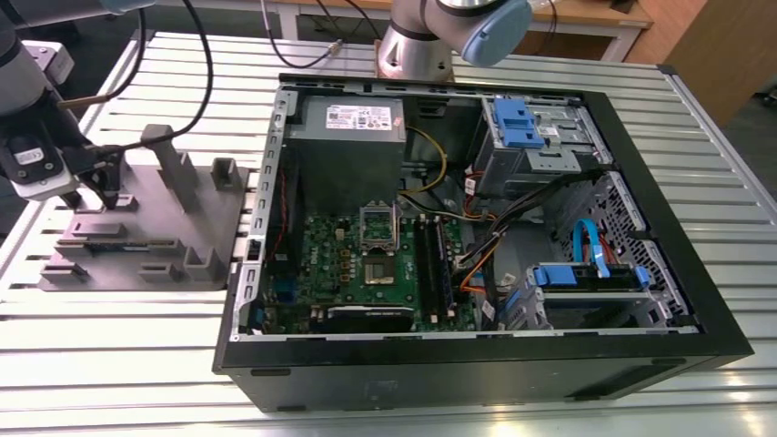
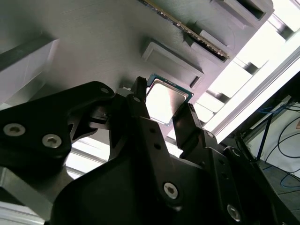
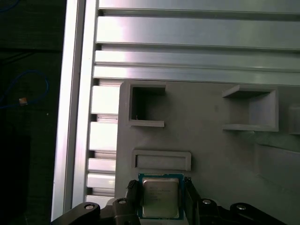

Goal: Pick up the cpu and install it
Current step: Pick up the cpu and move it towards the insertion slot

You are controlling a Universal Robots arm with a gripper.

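Over the grey fixture (image 1: 146, 218), at the exterior view's left, straddling the flat cpu (image 3: 161, 199) with the pincer (image 3: 161, 186); chip dead centre; clamped.

**Cut edges and covered corners at the fixture**

In the first wrist view the cpu (image 3: 161, 199) lies just inside the picture's bottom edge, so no side of it is cut away. The print on its top is too blurred to read. The gripper (image 3: 161, 183) is cut by the same edge.

In the second wrist view the gripper (image 2: 164, 96) covers two corners of the cpu (image 2: 161, 102) and glare whitens the chip's top. The gripper holds the chip.

In the exterior view the tip of the gripper (image 1: 101, 198) is in view at the far left corner of the grey fixture (image 1: 182, 246). The arm (image 1: 419, 50) is cut off by the top edge. The socket (image 1: 378, 232) on the board is too small for its state to be told.
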